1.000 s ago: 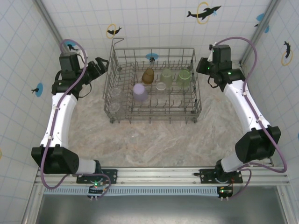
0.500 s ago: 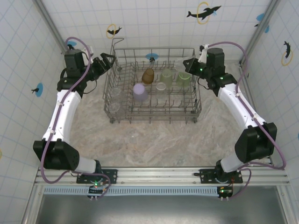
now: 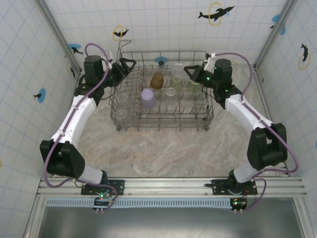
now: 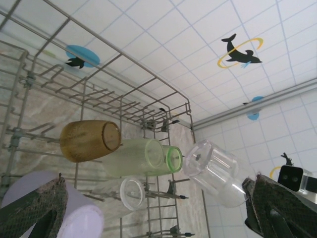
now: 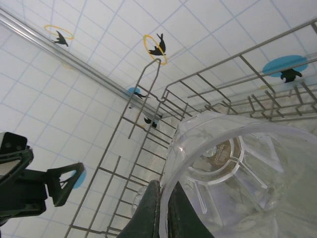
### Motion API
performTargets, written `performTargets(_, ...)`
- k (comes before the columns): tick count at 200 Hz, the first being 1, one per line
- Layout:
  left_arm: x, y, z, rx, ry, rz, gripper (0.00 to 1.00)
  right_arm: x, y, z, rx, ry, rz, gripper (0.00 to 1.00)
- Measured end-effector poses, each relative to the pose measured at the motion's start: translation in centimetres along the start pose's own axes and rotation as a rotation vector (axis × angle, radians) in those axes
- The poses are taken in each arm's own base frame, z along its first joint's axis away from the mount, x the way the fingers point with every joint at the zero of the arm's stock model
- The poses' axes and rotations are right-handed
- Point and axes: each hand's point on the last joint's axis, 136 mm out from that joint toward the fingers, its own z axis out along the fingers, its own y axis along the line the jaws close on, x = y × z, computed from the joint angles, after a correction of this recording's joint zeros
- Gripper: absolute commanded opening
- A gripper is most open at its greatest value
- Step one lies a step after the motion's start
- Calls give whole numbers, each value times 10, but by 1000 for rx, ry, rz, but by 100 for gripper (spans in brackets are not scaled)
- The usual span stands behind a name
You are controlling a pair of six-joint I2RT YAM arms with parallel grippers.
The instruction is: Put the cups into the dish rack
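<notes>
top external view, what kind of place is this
Likely a robot test cell, not a real kitchen: white tiled walls with dolphin stickers, two arms bolted to a metal rail, and a wire dish rack on a marble-patterned tabletop.

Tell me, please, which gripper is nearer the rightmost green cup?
Right. The right gripper, shut on a clear cup, hovers beside the green cup; the left gripper, open, is by the dish rack's far-left corner.

Grey wire rack [image 3: 163, 124], lavender cup [image 3: 148, 97], amber cup [image 4: 89, 141], pale green cups [image 4: 138, 157], clear cup [image 5: 233, 168], beige marbled tabletop [image 3: 163, 148]
</notes>
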Motion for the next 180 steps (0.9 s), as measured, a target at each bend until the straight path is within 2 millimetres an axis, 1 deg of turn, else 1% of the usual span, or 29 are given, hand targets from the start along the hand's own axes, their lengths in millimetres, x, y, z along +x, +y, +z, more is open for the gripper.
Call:
performTargets(32,8,-12,11,50,10,-11,98,4,7,2,-73,-15,28,0)
performTargets(52,13,-16,20,73,25,-26,98,7,15,4,-120,-21,34,0)
performTargets(94,20,-10,33,89,40,-70,98,13,38,13,-225,-19,36,0)
performTargets(126,24,-9,40,112,53,-109,98,18,50,19,-295,-17,51,0)
performTargets(159,30,-15,44,146,72,-136,98,24,60,18,-347,-17,57,0)
performTargets(180,40,-19,48,175,98,-160,98,26,64,17,-372,-21,65,0)
